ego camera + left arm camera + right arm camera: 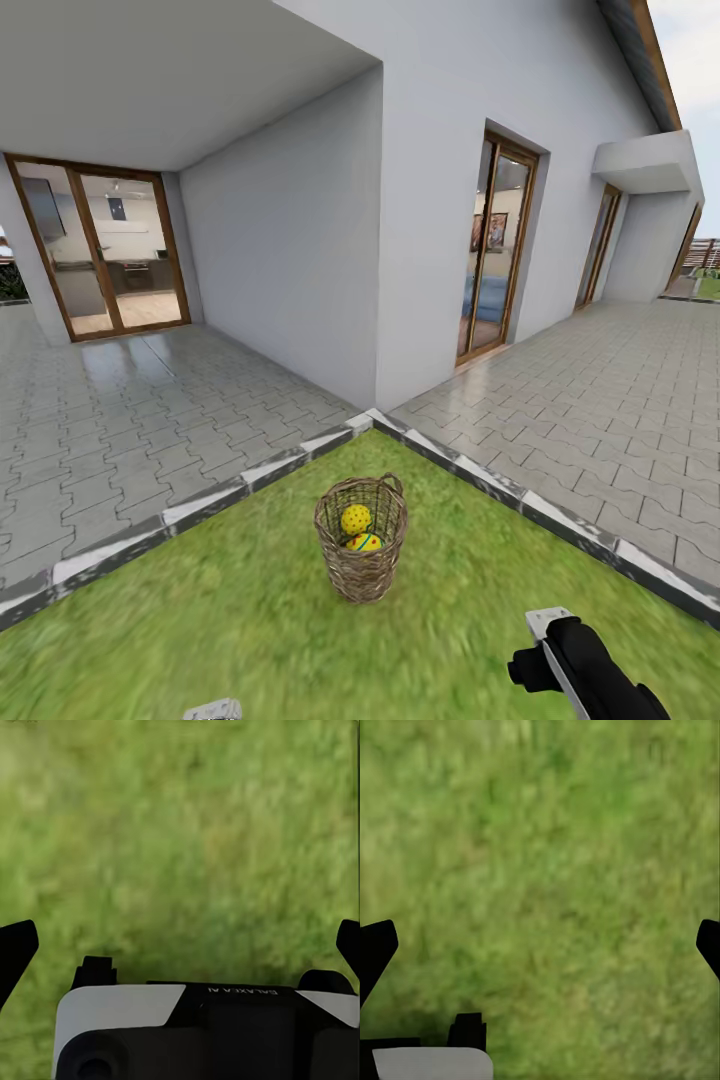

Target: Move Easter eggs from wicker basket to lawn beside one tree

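Observation:
The brown wicker basket (361, 540) stands upright on the lawn (240, 620) near the paved corner. Inside it I see two yellow Easter eggs: one with red dots (355, 519) and one with coloured stripes (365, 543) lower down. Whether a third egg lies beneath them is hidden. My right arm (580, 660) shows at the lower right of the head view, short of the basket. In the left wrist view my left gripper (180, 945) is open over bare grass. My right gripper (540, 945) is open too, with only grass between its fingers. No tree is in view.
A grey and white kerb (200, 505) edges the lawn behind the basket. Beyond it lies grey paving (560, 390) and the white house (330, 250) with glass doors (497, 250). Grass stretches on all sides of the basket in front.

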Controlling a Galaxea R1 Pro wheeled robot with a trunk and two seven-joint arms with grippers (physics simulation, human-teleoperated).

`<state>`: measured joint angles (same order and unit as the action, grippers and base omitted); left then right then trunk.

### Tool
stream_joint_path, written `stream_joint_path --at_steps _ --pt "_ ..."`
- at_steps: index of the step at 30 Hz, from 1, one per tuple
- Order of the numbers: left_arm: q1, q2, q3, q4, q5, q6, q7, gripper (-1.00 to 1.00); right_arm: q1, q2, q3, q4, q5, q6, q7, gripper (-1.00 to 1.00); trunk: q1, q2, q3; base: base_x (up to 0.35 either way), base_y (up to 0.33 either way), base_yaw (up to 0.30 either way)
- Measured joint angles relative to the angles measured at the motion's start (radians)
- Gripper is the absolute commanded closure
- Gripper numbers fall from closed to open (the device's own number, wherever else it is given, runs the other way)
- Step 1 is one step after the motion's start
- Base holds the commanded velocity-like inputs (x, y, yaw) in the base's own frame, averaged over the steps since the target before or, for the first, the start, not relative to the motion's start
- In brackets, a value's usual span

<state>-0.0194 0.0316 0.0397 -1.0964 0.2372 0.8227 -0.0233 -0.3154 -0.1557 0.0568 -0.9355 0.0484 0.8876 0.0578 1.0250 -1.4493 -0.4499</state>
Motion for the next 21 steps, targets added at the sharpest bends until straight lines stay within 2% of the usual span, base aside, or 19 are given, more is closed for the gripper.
stream_joint_path --at_steps 5,11,21 --pt "0.0 -0.005 -0.001 0.002 -0.001 -0.042 0.004 -1.0 0.0 0.001 0.003 -0.001 0.005 -0.001 0.001 -1.0 0.0 0.0 0.0 0.018 -0.015 0.0" --pt "0.0 -0.007 -0.001 0.002 -0.001 -0.047 0.005 -1.0 0.0 0.004 0.004 0.001 0.01 0.0 0.0 -1.0 0.0 0.0 0.0 0.214 -0.192 0.021" --pt "0.0 -0.013 -0.003 0.003 -0.001 -0.047 0.007 -1.0 0.0 0.004 0.002 0.002 0.011 -0.001 -0.004 -1.0 0.0 0.0 0.0 0.252 -0.231 0.229"
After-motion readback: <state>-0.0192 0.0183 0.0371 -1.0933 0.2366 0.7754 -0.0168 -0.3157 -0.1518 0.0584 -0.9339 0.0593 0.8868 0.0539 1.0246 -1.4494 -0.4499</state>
